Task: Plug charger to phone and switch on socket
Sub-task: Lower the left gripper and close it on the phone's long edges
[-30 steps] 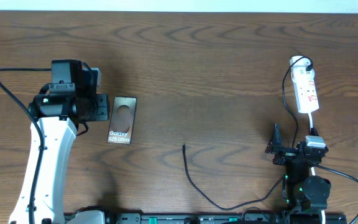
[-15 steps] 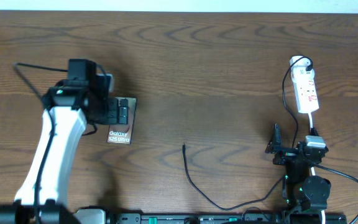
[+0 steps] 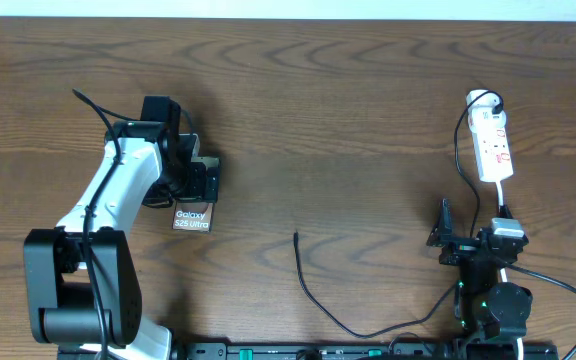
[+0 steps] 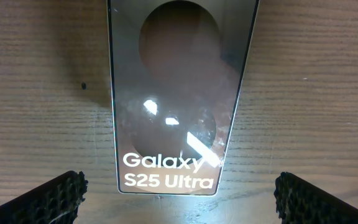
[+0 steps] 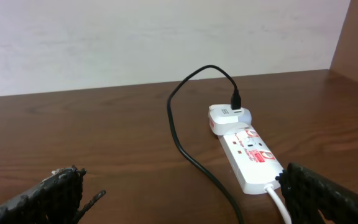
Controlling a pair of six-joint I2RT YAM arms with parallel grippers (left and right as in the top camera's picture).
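**Three views, two overlaps**

My overhead camera looks straight down on the brown wooden desk [image 3: 348, 110] from well above, taking in both arms. The left wrist camera points steeply down, very close over the flat dark glossy phone [image 4: 176, 106], with its tool's black ridged fingertips [image 4: 58, 196] in the lower corners. Overhead shares that phone. The right wrist camera sits low, facing almost level across the desk toward the narrow white power strip [image 5: 253, 158], which overhead also shows.

Brown wooden table [image 3: 348, 110] with wavy grain running side to side, filling the overhead view. Paler in the left wrist view, with one small dark speck [image 4: 84, 86] on the wood. Off-white wall [image 5: 135, 37] beyond the far edge, in the right wrist view.
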